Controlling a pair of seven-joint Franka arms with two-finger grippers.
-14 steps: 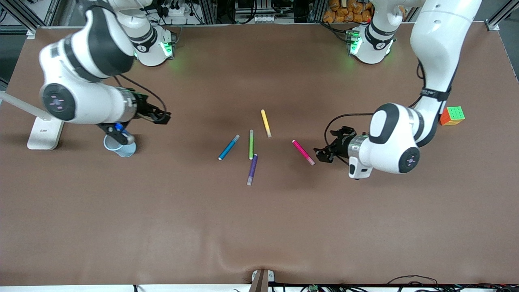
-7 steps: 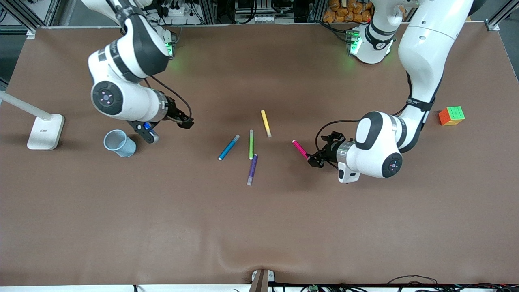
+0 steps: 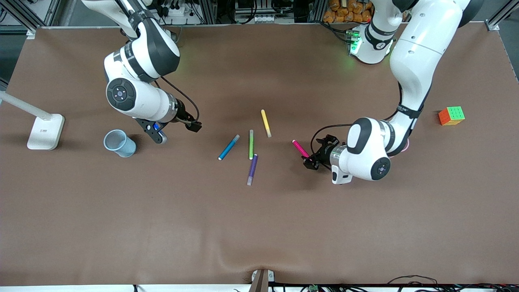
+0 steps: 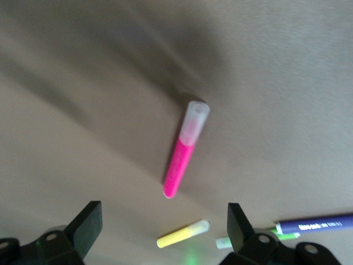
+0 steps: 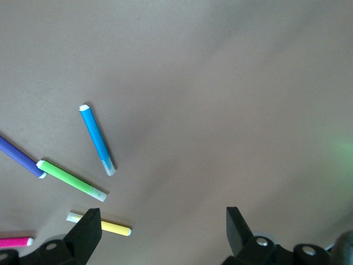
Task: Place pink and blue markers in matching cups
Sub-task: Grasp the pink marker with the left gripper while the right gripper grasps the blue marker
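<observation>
Pink marker point(image 3: 300, 148) unmoved — left gripper point(image 3: 309, 161) closer, jaws open; right gripper point(image 3: 162, 136) left blue cup point(image 3: 119, 143), open.

Five markers lie grouped at mid-table point(image 3: 259, 227). The farthest marker point(image 3: 265, 123) lies farther from the front camera than the middle marker point(image 3: 251, 144), whose near end is just beside the nearest marker point(image 3: 252, 169). The right-end marker point(image 3: 228, 147) lies beside the middle one, toward my right arm's end. The left-end marker point(image 3: 300, 148) lies apart toward my left arm's end, my left gripper point(image 3: 309, 160) over its near end. My right gripper point(image 3: 195, 126) hangs over the table between the cup point(image 3: 119, 142) and the group. The lamp base point(image 3: 45, 132) stands beside the cup; the cube point(image 3: 451, 115) sits at my left arm's end
</observation>
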